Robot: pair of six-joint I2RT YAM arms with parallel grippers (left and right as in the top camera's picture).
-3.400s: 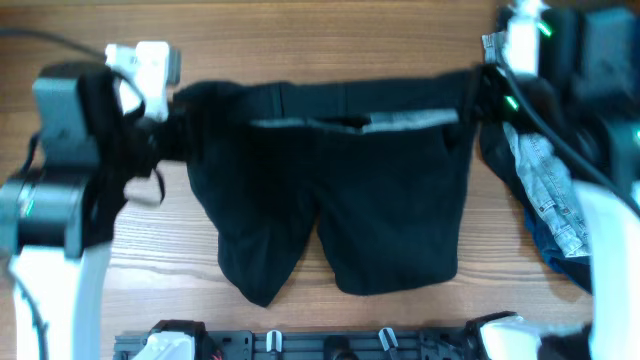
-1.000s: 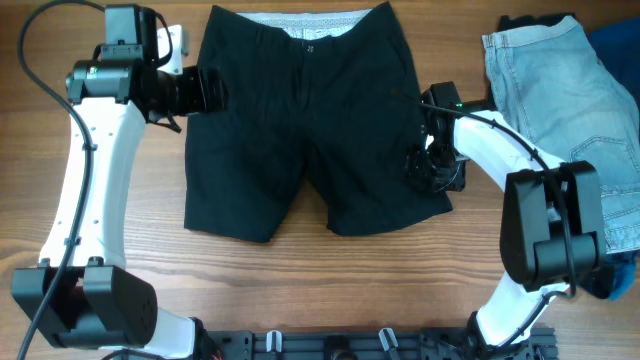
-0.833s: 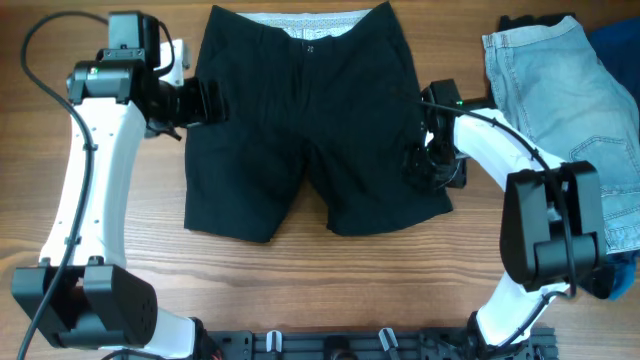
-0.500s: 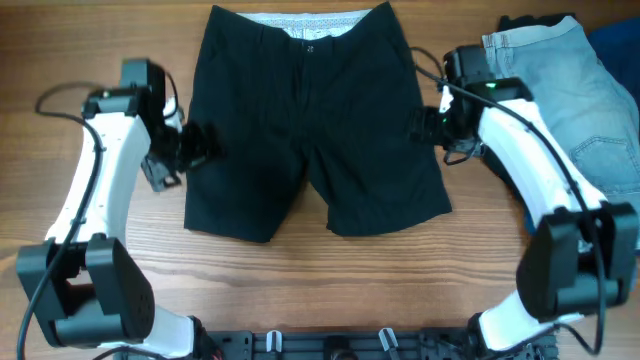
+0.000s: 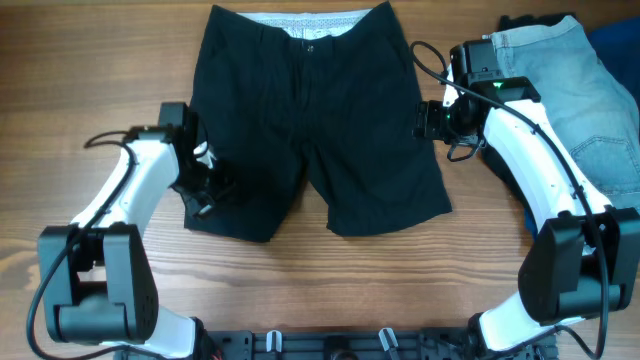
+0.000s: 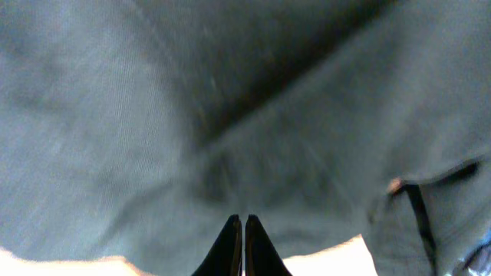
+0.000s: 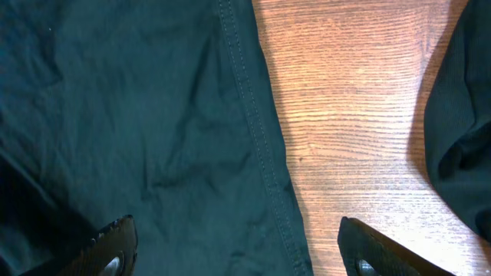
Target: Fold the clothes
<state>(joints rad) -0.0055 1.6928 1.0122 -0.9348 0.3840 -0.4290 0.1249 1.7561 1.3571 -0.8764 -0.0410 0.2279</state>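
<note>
Blurrily, left pincer tips press together over the black shorts; right pincer, partly cropped, spreads wide.

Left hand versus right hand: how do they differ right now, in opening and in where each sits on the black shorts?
The left hand is shut, fingertips together; the right hand is open wide. The left hand sits over the black shorts low on one leg; the right hand is at their opposite side seam, partly over bare table. Both hover at the shorts' outer edges.
</note>
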